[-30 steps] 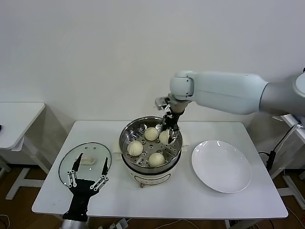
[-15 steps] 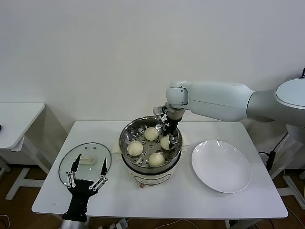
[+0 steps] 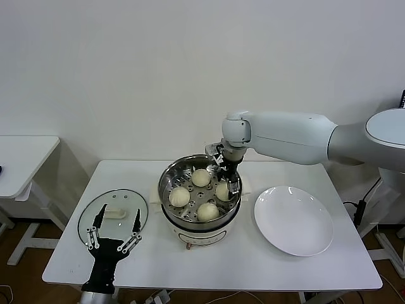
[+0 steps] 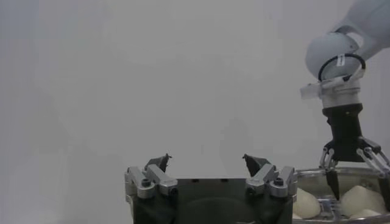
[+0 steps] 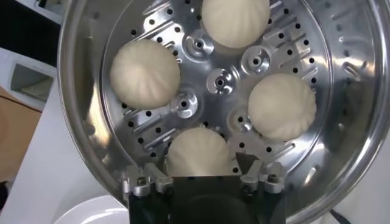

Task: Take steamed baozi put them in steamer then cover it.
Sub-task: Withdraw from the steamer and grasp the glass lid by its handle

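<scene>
head view overlooks table, wrist views share steamer [image 5: 79, 73]

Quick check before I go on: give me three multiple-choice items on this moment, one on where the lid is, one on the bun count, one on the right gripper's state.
1. Where does the cover lie?
A. on the steamer
B. on the table, on the robot's left of the steamer
C. on the white plate

2. How many steamed baozi sit in the steamer?
A. two
B. three
C. four

3. How does the right gripper stand?
A. open, around the bun on the plate side
B. shut on the cover
C. parked over the plate

Key: 1 B, the glass lid lies flat before the left gripper. 2 C, the right wrist view shows four. 3 A, its fingers straddle that bun.
</scene>
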Controlling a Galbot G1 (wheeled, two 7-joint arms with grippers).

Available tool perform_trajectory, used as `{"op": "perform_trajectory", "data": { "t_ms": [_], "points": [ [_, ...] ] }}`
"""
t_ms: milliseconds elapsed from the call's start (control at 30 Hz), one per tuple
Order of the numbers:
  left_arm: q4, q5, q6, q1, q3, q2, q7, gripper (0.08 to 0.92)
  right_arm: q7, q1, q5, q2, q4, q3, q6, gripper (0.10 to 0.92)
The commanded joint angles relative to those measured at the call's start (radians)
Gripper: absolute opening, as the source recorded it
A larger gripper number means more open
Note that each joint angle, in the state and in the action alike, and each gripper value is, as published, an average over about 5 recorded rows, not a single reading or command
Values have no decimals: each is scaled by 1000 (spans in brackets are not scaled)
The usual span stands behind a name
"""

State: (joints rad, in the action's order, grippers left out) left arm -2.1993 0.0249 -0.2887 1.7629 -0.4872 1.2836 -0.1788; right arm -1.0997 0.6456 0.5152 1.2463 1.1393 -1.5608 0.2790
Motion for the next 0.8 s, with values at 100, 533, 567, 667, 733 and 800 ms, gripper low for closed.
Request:
{"op": "perform_trajectory", "data": {
  "t_ms": [100, 533, 567, 667, 733, 800],
  "points": [
    [9, 21, 4, -12, 3, 1, -9, 823, 37, -18, 10, -117, 84, 253, -21, 817],
    [52, 262, 71, -133, -3, -9, -102, 823, 1271, -249, 206, -444, 350, 549, -315, 823],
    [56, 287, 84, -143, -1, -9, -113, 823, 1348, -299, 206, -464, 366, 595, -332, 823],
    [67, 367, 139, -170, 6, -12, -156, 823, 1522, -491, 175, -513, 398, 761, -384, 823],
    [76, 416, 172, -184, 11, -15, -188, 823, 1580, -635, 138, -533, 405, 889, -410, 823],
    [90, 463, 185, -194, 12, -20, -208, 823, 1605, -783, 100, -541, 406, 1028, -430, 823]
  ]
}}
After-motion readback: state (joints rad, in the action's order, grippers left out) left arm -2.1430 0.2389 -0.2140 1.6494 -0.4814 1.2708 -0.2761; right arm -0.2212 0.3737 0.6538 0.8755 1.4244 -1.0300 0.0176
